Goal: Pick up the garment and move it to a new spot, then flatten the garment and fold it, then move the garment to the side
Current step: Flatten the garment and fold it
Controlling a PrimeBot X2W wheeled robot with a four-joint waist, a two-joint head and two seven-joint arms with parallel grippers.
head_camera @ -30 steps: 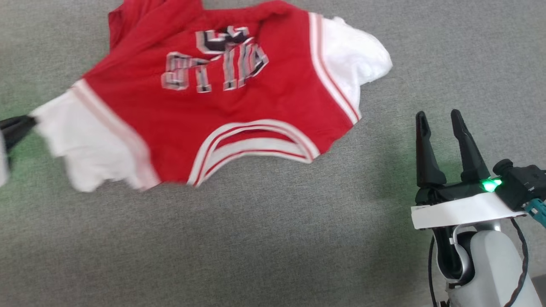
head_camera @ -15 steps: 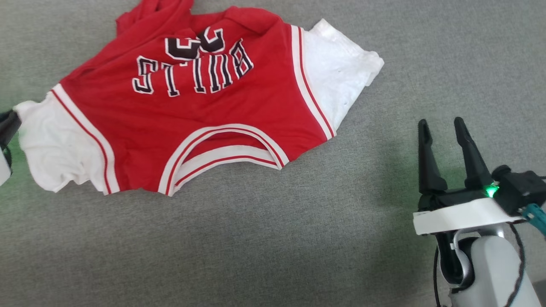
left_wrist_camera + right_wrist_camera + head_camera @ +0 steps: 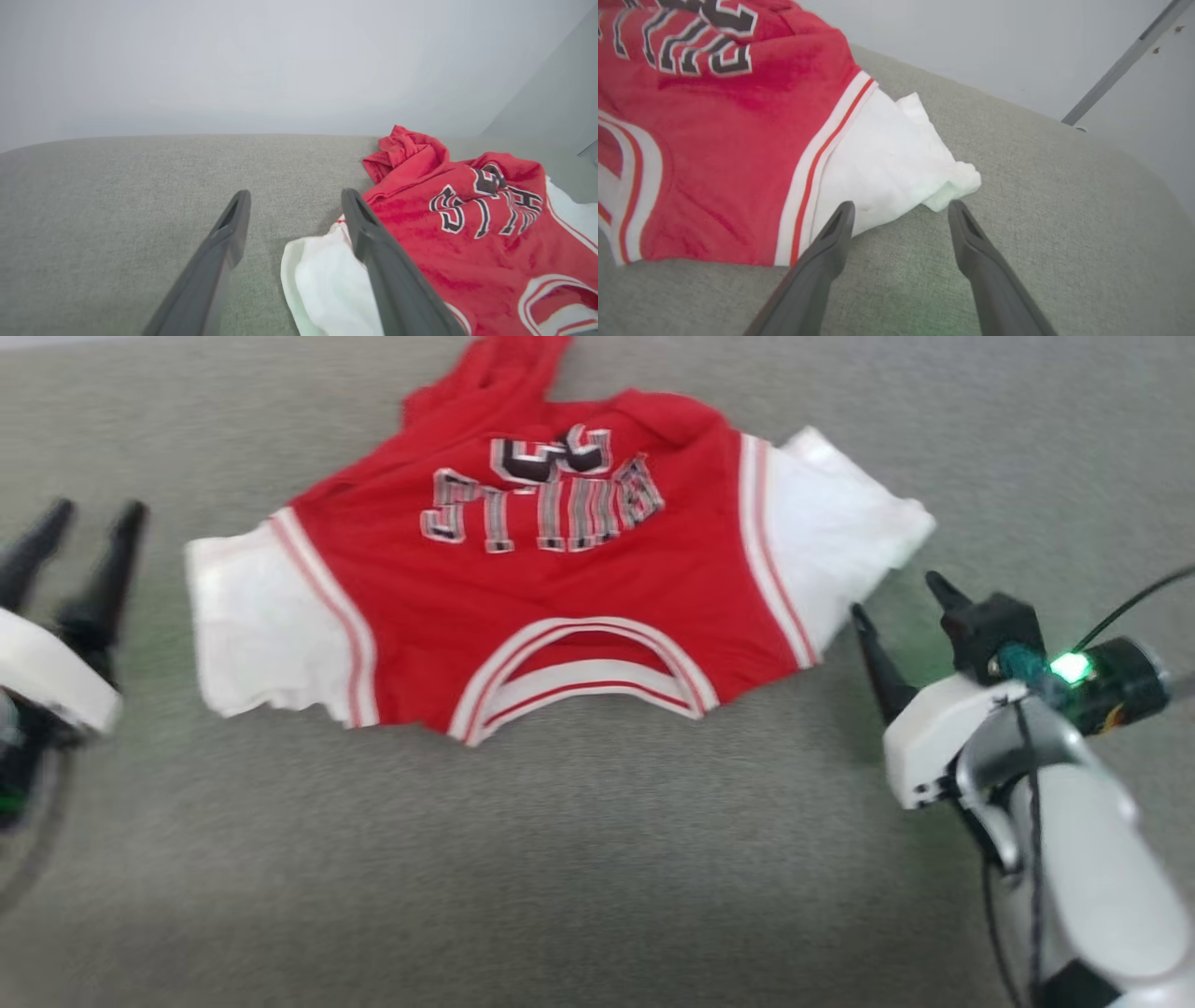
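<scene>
1. Left wrist view: the left gripper (image 3: 295,196) has its two fingers spread apart and holds nothing. One finger crosses the edge of the left sleeve (image 3: 322,289); I cannot tell whether it touches.
2. The right gripper (image 3: 901,206) is also apart and empty, with its tips just beside the crumpled corner of the right sleeve (image 3: 887,172).
3. Between the two grippers lies the garment (image 3: 579,579), front up on the grey counter (image 3: 597,877). Its collar (image 3: 583,677) is toward the robot and its lettering (image 3: 546,504) is upside down from the head view.
4. The hem (image 3: 504,378) is bunched into a ridge at the far edge, so my reading is that flattening is not yet done.
5. Risks, as I judge them:
   - Folding over that ridge would set the creases in.
   - A shallow pinch on soft cloth may catch one layer only, or slip out.
   - A deep pinch may snag the counter's fabric cover.
   - If the arms pull unevenly, the garment would skew instead of spreading.
6. Count: one garment with two white sleeves, and two grippers with two fingers each.
</scene>
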